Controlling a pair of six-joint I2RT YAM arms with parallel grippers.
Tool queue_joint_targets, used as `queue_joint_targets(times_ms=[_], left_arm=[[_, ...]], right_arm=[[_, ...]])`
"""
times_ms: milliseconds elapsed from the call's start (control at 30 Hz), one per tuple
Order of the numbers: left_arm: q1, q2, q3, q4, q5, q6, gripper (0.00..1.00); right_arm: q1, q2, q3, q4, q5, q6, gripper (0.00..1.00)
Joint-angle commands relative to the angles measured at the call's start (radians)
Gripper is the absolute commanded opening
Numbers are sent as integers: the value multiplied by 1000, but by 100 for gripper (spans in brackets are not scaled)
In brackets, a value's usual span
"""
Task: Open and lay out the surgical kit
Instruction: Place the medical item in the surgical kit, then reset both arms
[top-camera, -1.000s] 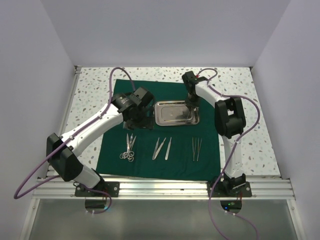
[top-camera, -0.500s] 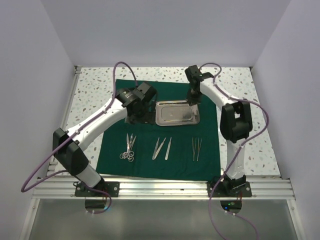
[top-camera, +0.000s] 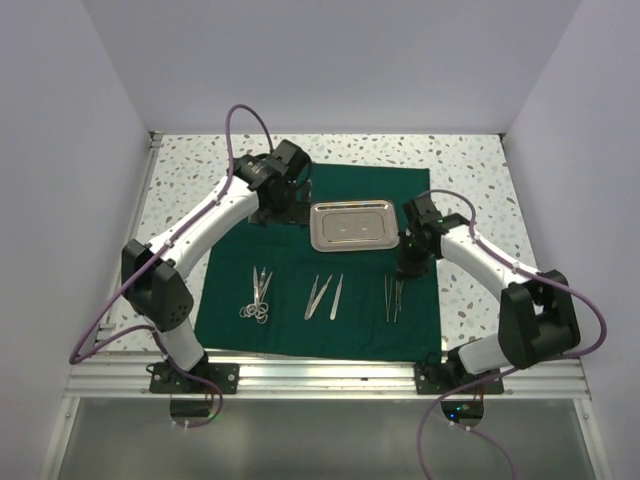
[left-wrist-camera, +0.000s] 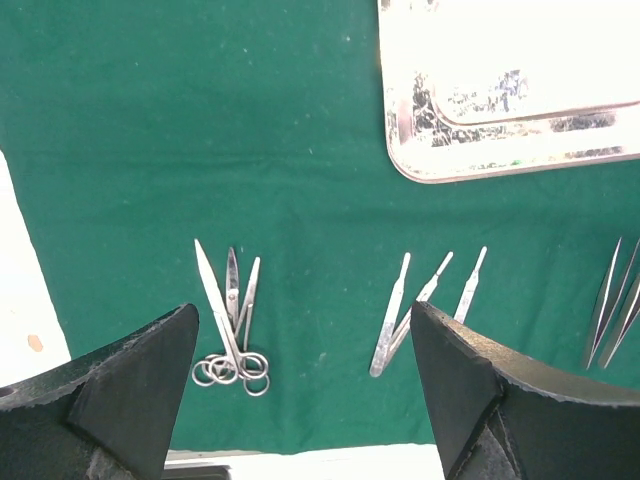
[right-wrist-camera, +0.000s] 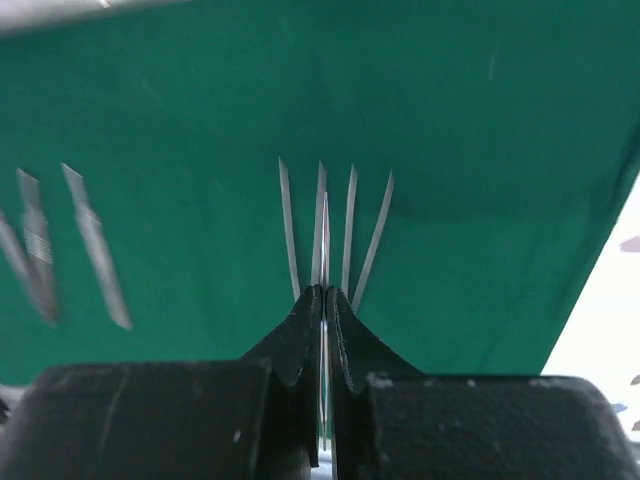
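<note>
Nearest my side of the rig, the dark green cloth drape (top-camera: 300, 335) lay spread flat over the white speckled table (top-camera: 190, 180), its front edge just short of the arm bases. A row of steel instruments sat on its near half, in three groups. On the left were the small slender steel scissors (left-wrist-camera: 232, 330), finger rings toward me. In the middle lay three slim flat steel handles (left-wrist-camera: 425, 310), fanned slightly. On the right were two pairs of thin pointed steel tweezers (right-wrist-camera: 335, 225), their four tines splayed on the cloth. The right gripper (right-wrist-camera: 324, 290) hung just over the tweezers' end that lay toward the tray. Its black fingers were pressed together with only a hairline between them. A bright sliver showed in that line, and I could not tell whether it was metal pinched there or a tine seen through the gap. Beyond the row, on the far half of the drape, sat the shiny rectangular steel tray with rounded corners (top-camera: 316, 228). It lay flat and square to the cloth, and its polished floor showed only glare and mottled reflections. Farthest out, the left gripper (left-wrist-camera: 303, 315) hovered above the cloth beside the tray's left end, its fingers spread wide and holding nothing.
</note>
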Motion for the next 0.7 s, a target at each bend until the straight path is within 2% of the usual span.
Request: queue_joint_targets(times_ms=[0, 33, 100, 133, 200, 233, 300, 333, 500, 533, 667], left_arm=[[21, 6, 49, 31, 21, 36, 90], [23, 9, 54, 29, 22, 39, 90], [29, 13, 62, 26, 26, 39, 90], [28, 15, 63, 25, 26, 39, 90], [29, 13, 66, 20, 24, 36, 90], [29, 12, 66, 20, 24, 33, 90], [29, 10, 65, 17, 22, 25, 90], [31, 10, 65, 15, 22, 22, 89], [32, 10, 112, -15, 16, 12, 89], [34, 10, 123, -21, 3, 12, 89], [44, -5, 151, -32, -54, 18, 88]], right_arm=[[-1, -97, -61, 81, -91, -48, 0], [-1, -102, -70, 81, -92, -54, 0], [-1, -110, -79, 75, -88, -60, 19], [-1, -111, -72, 72, -88, -62, 35], [-1, -119, -58, 49, -86, -63, 56], [-3, -125, -40, 43, -86, -62, 75], [-3, -133, -17, 7, -77, -62, 86], [-3, -136, 14, -9, -68, -60, 91], [-1, -191, 143, -112, -17, -68, 94], [-1, -214, 199, -117, -18, -71, 98], [1, -136, 361, -186, -3, -17, 98]])
